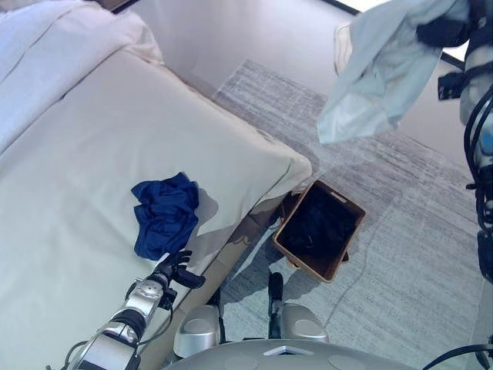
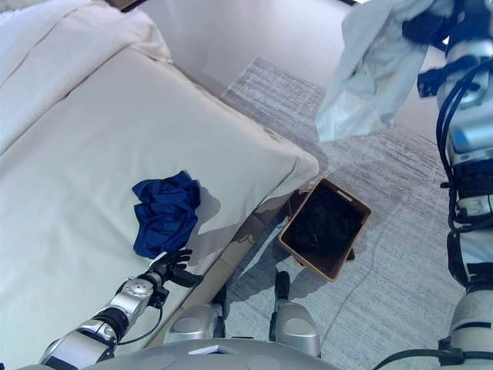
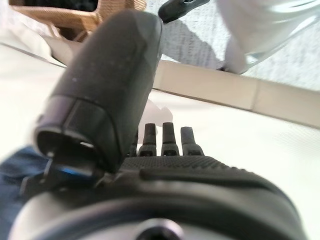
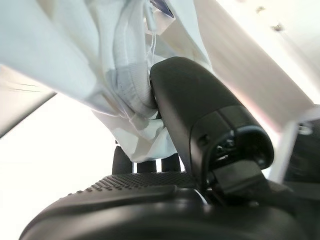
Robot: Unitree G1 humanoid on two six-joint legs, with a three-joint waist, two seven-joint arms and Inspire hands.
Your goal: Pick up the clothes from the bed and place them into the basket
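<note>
A crumpled dark blue garment (image 1: 166,212) lies on the cream bed (image 1: 92,154) near its foot edge. My left hand (image 1: 173,270) moves low over the bed just below the garment, fingers straight and holding nothing; in the left wrist view its fingers (image 3: 170,140) point steeply down at the sheet beside blue cloth (image 3: 20,160). My right hand (image 1: 443,31) is raised high at the upper right, shut on a pale light-blue garment (image 1: 381,69) that hangs down above the rug. The right wrist view shows its thumb (image 4: 200,110) pinching the cloth (image 4: 115,70). A brown basket (image 1: 320,229) stands on the floor by the bed's corner.
The basket holds dark clothes and sits on a grey rug (image 1: 400,231) beside the bed's foot. White pillows or bedding (image 1: 54,38) lie at the head of the bed. Pale floor (image 1: 231,31) runs beyond the rug.
</note>
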